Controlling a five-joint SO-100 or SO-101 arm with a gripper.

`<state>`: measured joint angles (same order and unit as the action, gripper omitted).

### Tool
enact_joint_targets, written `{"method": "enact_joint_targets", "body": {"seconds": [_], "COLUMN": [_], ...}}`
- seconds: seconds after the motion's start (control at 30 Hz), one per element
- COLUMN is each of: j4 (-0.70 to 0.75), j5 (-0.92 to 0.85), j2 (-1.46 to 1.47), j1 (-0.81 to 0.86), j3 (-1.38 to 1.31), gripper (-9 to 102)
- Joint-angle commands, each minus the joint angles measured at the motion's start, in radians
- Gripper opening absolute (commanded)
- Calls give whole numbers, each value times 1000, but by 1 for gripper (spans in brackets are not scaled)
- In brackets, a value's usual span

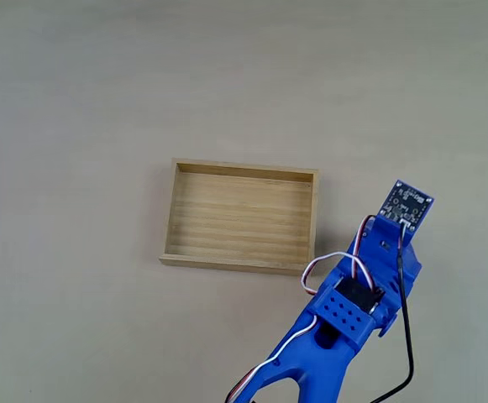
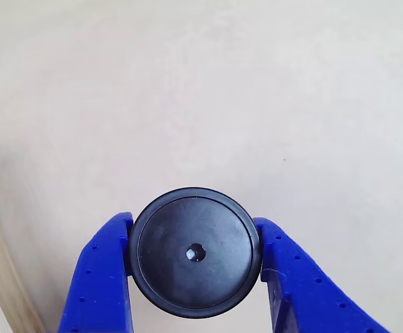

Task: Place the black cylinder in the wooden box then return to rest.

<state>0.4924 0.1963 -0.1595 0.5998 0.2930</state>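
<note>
Gripper (image 2: 195,267) closed on the black cylinder (image 2: 195,251) in the other view, blue fingers (image 2: 97,284) pressed against its left and right sides, round top and centre dimple facing the camera. Pale counter (image 2: 256,104) beyond it; edge of the wooden box (image 2: 0,277) at lower left. In the fixed view, wooden box (image 1: 239,262) lying empty, blue arm (image 1: 353,319) just right of it, circuit board (image 1: 409,204) at its tip.

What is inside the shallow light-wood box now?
Inside the shallow rectangular light-wood box, the fixed view shows only bare slatted floor. The small black cylinder sits between the blue pincer fingers, outside it.
</note>
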Motion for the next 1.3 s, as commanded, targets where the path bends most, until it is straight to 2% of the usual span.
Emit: {"method": "enact_joint_targets", "body": {"seconds": [0.0, 0.33, 0.53, 0.83, 1.27], "j4": [78, 78, 3, -8, -11], "j5": [-14, 8, 58, 12, -26], "j2": [179, 314, 402, 502, 531], "j1": [-23, -156, -285, -436, -500], "j3": [-202, -166, -48, 126, 301], "gripper": [16, 16, 16, 16, 16]}}
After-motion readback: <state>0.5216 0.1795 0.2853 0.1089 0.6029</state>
